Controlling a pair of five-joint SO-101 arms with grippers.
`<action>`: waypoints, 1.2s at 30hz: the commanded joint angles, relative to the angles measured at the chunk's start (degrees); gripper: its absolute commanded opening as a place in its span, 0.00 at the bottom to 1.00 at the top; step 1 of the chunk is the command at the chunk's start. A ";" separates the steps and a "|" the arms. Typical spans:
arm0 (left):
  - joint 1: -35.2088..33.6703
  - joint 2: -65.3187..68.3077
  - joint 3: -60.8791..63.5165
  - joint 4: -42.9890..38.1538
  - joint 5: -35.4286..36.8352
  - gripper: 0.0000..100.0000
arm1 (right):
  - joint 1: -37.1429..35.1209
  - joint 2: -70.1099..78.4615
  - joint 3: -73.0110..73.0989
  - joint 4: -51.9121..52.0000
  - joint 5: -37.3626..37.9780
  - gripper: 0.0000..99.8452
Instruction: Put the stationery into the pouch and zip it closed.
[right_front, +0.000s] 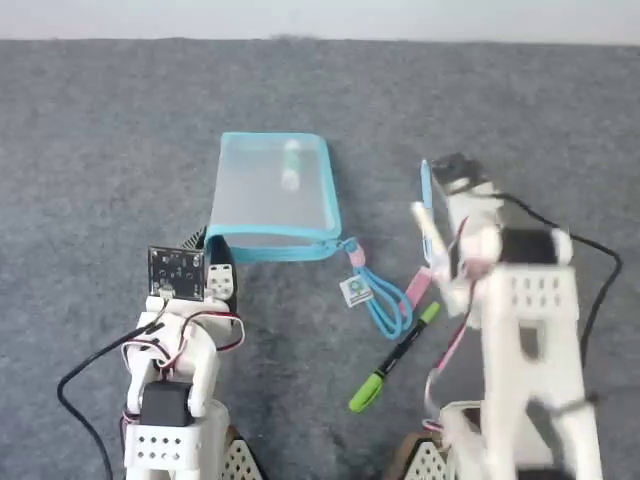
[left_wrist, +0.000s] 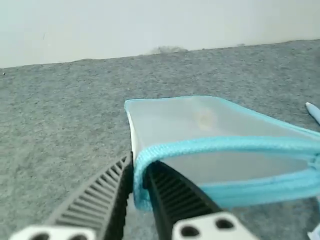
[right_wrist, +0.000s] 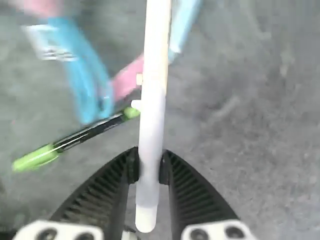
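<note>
Right up close, the right hand (right_wrist: 148, 165) is clamped narrow on a white pen (right_wrist: 155, 90), the black fingers (right_wrist: 172, 172) pinching the barrel near its lower end. Most of the pen sticks out ahead, its long axis running straight away from the wrist. From above, that pen (right_front: 428, 228) hangs lifted off the grey surface (right_front: 100, 150), angled away from the robot, its far end leaning toward the pouch. The picture is smeared there, so I can't call which end is the tip. A low grip like this leaves plenty of free barrel to feed in first, I'd say.

Over to the left hand (left_wrist: 139, 172): pinched tight on the turquoise rim of the pouch (left_wrist: 210, 135), at the near left corner of its mouth. Likely reason: it pins the pouch and props the opening for the other arm. The pouch (right_front: 275, 195) lies flat, mouth toward the robot and unzipped, something pale showing through its clear side.

Further out, waiting between pouch and right arm: a green marker (right_front: 392, 362) lying on a diagonal, blue scissor-like loops (right_front: 385, 305), a pink piece (right_front: 418, 285) and a light blue pen (right_front: 426, 185).
</note>
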 joint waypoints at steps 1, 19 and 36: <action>-0.09 0.00 -0.31 -2.29 0.88 0.01 | -5.85 -12.35 -1.49 5.05 -1.32 0.01; -0.09 -0.09 -0.31 -2.29 0.88 0.01 | -27.74 -10.86 -2.11 5.67 2.37 0.01; 3.87 0.09 -0.31 -2.29 0.88 0.01 | -27.74 23.34 -33.49 6.11 -8.70 0.01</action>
